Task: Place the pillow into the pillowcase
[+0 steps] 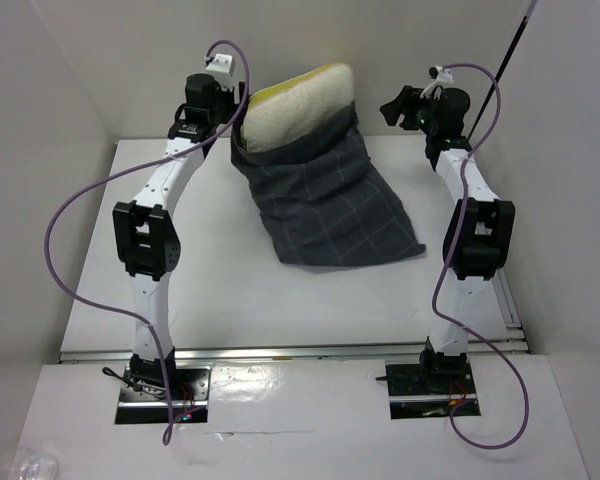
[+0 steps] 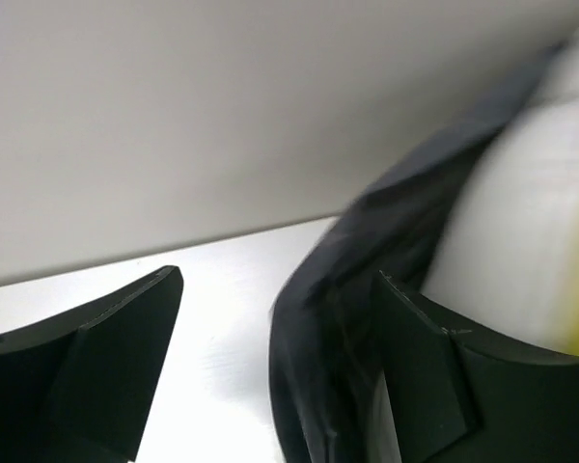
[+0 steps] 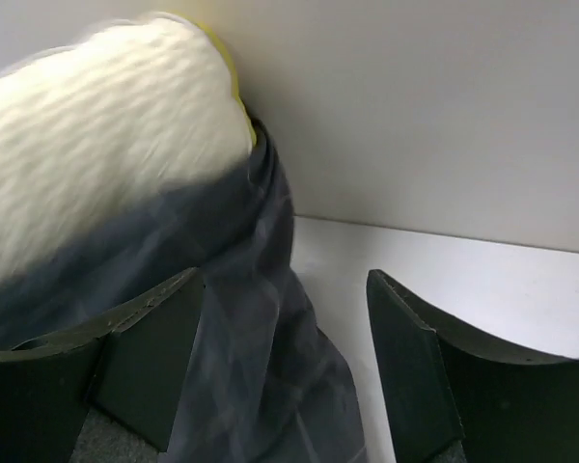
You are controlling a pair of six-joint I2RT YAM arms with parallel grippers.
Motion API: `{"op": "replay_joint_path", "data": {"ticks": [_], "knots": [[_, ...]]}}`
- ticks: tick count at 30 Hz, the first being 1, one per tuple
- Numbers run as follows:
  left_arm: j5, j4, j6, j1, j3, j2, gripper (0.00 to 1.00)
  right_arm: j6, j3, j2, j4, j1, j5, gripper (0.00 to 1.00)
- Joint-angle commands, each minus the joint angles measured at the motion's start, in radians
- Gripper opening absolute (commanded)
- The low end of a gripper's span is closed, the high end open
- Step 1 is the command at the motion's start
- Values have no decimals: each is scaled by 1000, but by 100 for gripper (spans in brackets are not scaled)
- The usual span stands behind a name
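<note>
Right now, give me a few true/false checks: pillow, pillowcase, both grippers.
1. The pillow is fully inside the pillowcase. False: its far end sticks out of the opening.
2. The left gripper is open. True.
3. The right gripper is shut on the pillowcase. False: its jaws stand open.
4. The pillowcase's open end points toward the back wall. True.
</note>
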Motion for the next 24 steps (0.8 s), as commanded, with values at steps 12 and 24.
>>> {"op": "replay_joint_path", "data": {"ticks": [12, 24], "knots": [[84, -402, 170, -11, 127, -303, 100, -413, 83, -210, -200, 55, -527, 71], [539, -883, 132, -2, 95, -243, 30, -404, 239, -36, -487, 227, -604, 59]]}}
